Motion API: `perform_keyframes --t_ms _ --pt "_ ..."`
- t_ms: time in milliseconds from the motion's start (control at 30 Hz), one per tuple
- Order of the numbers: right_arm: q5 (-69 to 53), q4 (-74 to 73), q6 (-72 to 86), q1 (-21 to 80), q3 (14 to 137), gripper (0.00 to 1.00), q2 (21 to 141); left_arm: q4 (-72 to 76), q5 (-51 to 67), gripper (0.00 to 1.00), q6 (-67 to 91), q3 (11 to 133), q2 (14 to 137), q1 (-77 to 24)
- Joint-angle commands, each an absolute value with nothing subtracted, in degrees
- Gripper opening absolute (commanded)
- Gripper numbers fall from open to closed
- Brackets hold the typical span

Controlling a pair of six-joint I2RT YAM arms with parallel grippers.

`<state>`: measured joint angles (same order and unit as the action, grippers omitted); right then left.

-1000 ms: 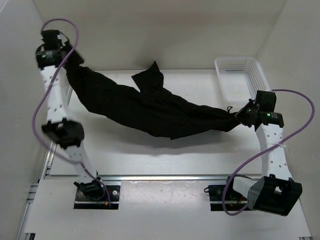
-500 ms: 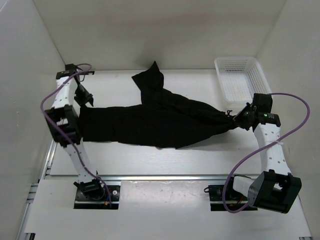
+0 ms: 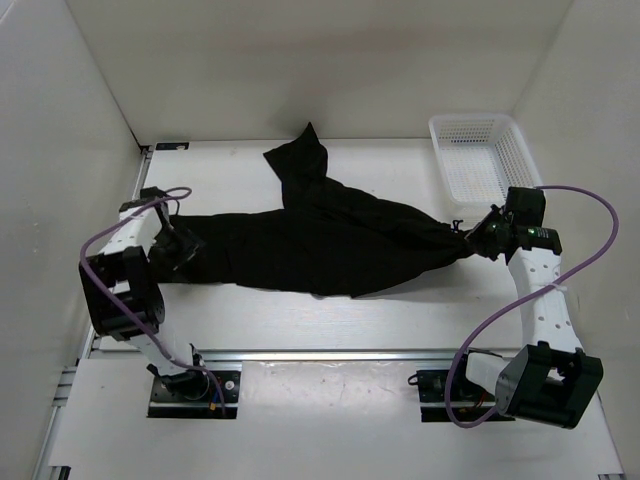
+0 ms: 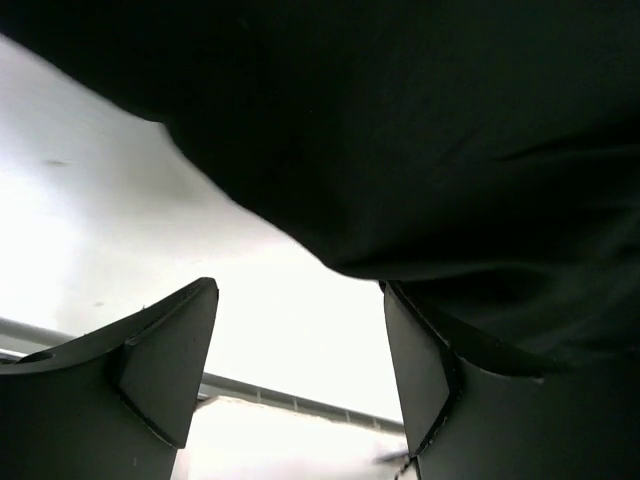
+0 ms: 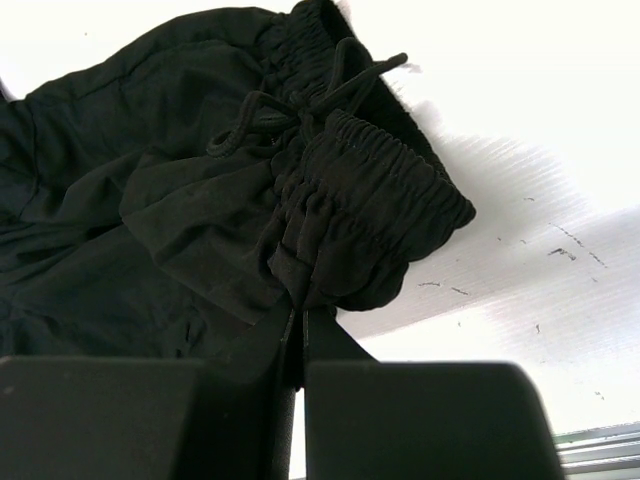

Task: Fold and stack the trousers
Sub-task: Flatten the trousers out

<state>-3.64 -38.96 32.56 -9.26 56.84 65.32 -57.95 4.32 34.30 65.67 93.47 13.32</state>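
The black trousers (image 3: pixel 320 240) lie stretched across the table from left to right, one leg end pointing up toward the back wall. My left gripper (image 3: pixel 178 250) sits low at their left end, jaws open with only bright table between the fingers (image 4: pixel 170 360); the trousers (image 4: pixel 420 140) hang just above and beside them. My right gripper (image 3: pixel 470 240) is shut on the gathered elastic waistband (image 5: pixel 350 210) at the trousers' right end, the drawstring (image 5: pixel 300 95) loose above the pinch in the right wrist view (image 5: pixel 298 325).
A white mesh basket (image 3: pixel 480 155) stands at the back right, just behind the right arm. White walls close in the table on the left, back and right. A metal rail (image 3: pixel 320 352) runs along the near edge.
My left gripper came down from high at the back left to the table, opening a little wider, and the left end of the trousers came to lie flat. The right gripper kept its hold.
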Motion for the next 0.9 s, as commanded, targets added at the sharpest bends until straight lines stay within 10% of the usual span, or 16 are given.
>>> perform_keyframes --t_ms 0,333,500,867 --pt "-5.36 -38.58 31.64 -9.05 57.57 0.01 63.46 -53.00 9.14 0.79 35.60 64.25 93.86 12.22" --pt "-5.19 -39.11 31.64 -9.05 57.57 0.02 62.41 -47.64 7.30 0.63 39.90 64.68 103.44 11.51" --pt "-4.66 -39.11 31.64 -9.05 57.57 0.02 62.40 -48.34 5.98 0.10 38.76 68.63 108.98 11.51" --pt "-4.13 -40.68 32.26 -9.05 70.20 0.02 69.42 -66.16 1.32 0.10 34.80 108.15 109.50 16.87"
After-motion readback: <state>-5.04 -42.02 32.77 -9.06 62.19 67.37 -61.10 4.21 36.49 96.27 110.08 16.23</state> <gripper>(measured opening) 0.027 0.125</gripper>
